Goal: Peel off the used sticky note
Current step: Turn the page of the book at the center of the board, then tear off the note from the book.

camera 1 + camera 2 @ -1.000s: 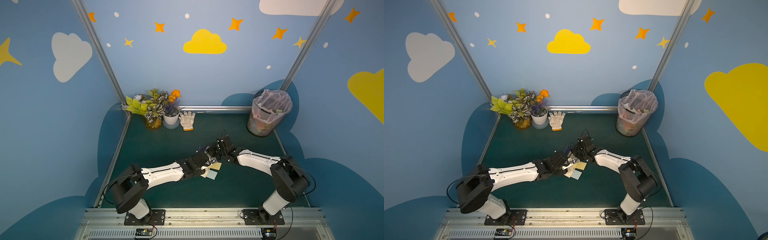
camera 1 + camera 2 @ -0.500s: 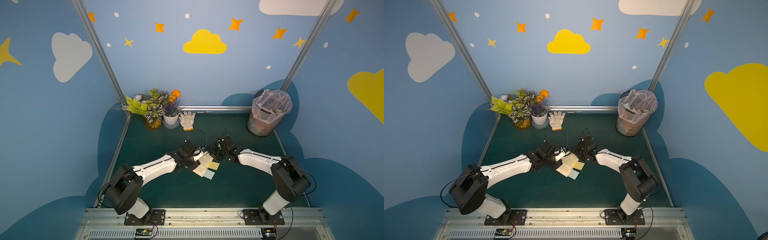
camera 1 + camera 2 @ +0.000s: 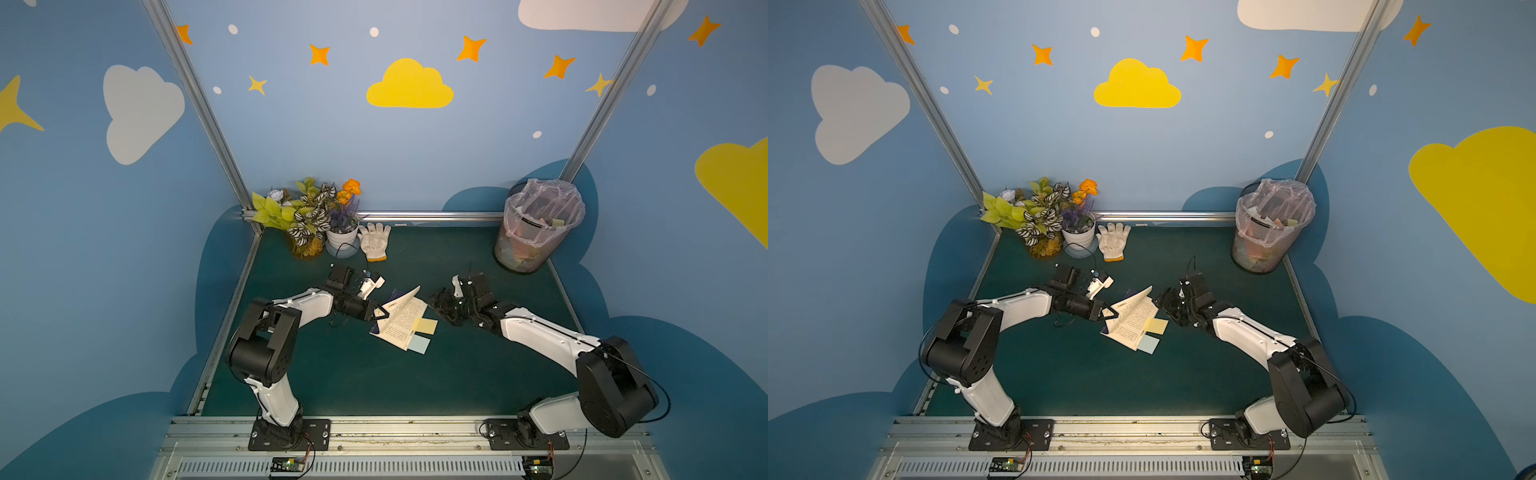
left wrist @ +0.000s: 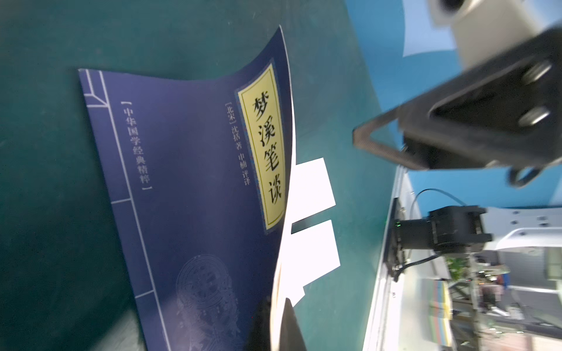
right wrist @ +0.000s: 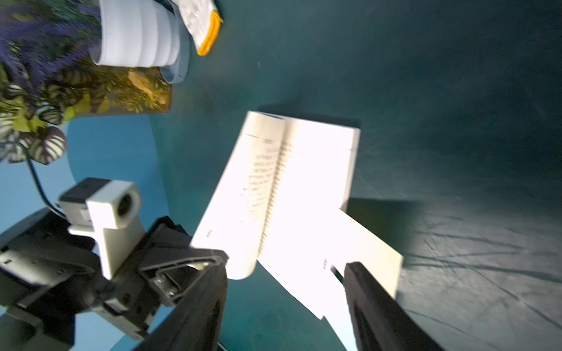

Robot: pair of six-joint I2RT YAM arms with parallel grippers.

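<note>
On the table (image 3: pixel 332 374), a blue sticky note (image 3: pixel 419 344) and a yellow sticky note (image 3: pixel 426 325) are stuck to the book (image 3: pixel 405 316), poking out from its right edge. Which one is used cannot be told. The book's left side is pinched tight by the left pincer (image 3: pixel 380 314), so it is held open. The right pincer (image 5: pixel 286 267) is spread wide, with nothing in it, just beside the book's right edge. One loose corner should be nipped and the note peeled slowly, so the page is not torn.

plants (image 3: pixel 307 214), glove (image 3: pixel 375 242) and bin (image 3: pixel 516 254) sit by the back wall.
</note>
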